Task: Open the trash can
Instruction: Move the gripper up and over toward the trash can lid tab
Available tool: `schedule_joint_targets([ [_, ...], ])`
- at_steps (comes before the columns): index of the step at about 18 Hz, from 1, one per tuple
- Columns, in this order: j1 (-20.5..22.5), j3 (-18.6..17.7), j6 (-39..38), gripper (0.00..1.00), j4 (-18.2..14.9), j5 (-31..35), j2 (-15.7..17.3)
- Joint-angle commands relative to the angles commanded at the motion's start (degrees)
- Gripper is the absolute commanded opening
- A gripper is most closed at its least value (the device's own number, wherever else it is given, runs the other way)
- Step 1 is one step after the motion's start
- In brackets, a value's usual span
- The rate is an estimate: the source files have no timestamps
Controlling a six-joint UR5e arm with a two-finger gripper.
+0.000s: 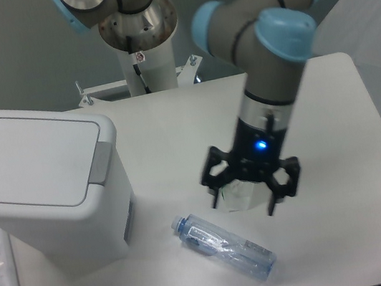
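Our black two-finger gripper [252, 193] hangs with its fingers spread and empty above the middle of the white table [350, 234], partly hiding a crumpled clear wrapper [236, 192], with a clear plastic bottle [223, 246] lying just below. The large white boxy plastic trash can [41, 182] stands well apart at the table's left, its flat lid shut. To open it well, we judge we should cross above the bottle and come down squarely on the grey latch tab [100, 163] at the lid's right edge.
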Motion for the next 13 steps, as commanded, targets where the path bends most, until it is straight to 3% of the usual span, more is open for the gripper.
schedule_joint_targets([
  [2,-0.1,-4.2,-2.0,1.0,2.8,-1.8,3.5],
  [5,-0.1,-10.3,-2.9,1.0,3.3,-5.5,8.7],
  [7,-0.6,-12.4,-2.4,1.0,3.4,-6.1,10.9],
  [13,-4.1,-13.1,-2.5,1.0,4.8,-6.2,10.4],
])
